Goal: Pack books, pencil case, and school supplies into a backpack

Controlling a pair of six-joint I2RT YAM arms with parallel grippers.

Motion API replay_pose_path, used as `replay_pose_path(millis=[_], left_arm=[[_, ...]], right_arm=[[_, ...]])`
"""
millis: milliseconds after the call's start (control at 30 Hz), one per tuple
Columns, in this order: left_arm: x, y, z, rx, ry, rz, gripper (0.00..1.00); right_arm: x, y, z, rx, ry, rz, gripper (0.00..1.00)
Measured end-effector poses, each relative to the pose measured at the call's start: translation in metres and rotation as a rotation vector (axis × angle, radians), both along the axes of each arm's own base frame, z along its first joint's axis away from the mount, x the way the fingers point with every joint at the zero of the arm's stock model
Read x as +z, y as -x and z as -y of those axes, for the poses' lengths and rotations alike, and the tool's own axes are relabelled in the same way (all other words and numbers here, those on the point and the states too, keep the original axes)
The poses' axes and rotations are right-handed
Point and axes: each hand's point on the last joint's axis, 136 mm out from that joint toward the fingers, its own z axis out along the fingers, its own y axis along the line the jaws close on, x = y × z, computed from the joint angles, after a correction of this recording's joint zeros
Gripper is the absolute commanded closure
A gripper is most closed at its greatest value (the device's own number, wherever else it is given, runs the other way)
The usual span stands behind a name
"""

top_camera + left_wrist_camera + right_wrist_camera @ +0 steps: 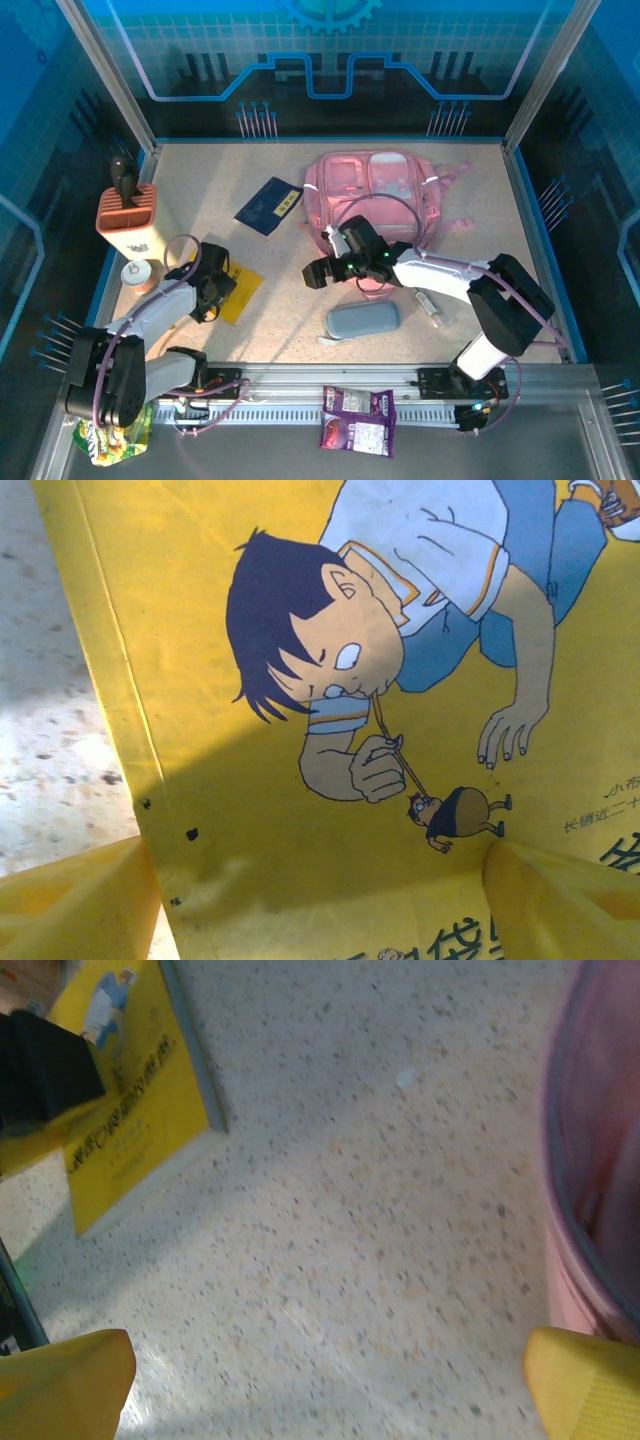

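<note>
L end effector (pixel 318 885) spread over yellow book (pixel 230 820), wrist cam: cartoon boy (pixel 330 655), R end effector (pixel 325 1365) spread

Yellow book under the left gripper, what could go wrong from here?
1. The yellow book lies flat on the table with the left gripper open over its cover; the fingers may just push the thin book rather than pinch it.
2. One finger sits at the book's edge, so a grip could be off-centre and the book sag.
3. The right gripper hovers open beside the backpack, not holding it; the soft mouth might snag the book.
</note>
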Motion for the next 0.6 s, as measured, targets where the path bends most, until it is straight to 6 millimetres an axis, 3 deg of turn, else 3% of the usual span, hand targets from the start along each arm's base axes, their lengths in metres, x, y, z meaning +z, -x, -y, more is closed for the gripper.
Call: replay_pose_path(millis=[200,400,533,600], left_arm=[[0.001,-0.015,0.037,-0.144,0.018,0.02,0.28],[0.004,-0.025,0.072,-0.303,0.064,0.017,0.3],[0.015,-0.035,0.1,-0.416,0.148,0.06,0.24],[0.026,-0.039,0.104,-0.446,0.165,0.102,0.21]], right_arm=[[-0.002,-0.016,-0.019,0.01,-0.014,-0.012,0.09],[-0.009,-0.022,-0.02,-0.016,0.017,-0.038,0.17],[-0.01,-0.023,-0.018,-0.039,0.038,-0.059,0.25],[-0.01,-0.023,-0.02,-0.046,0.047,-0.071,0.26]])
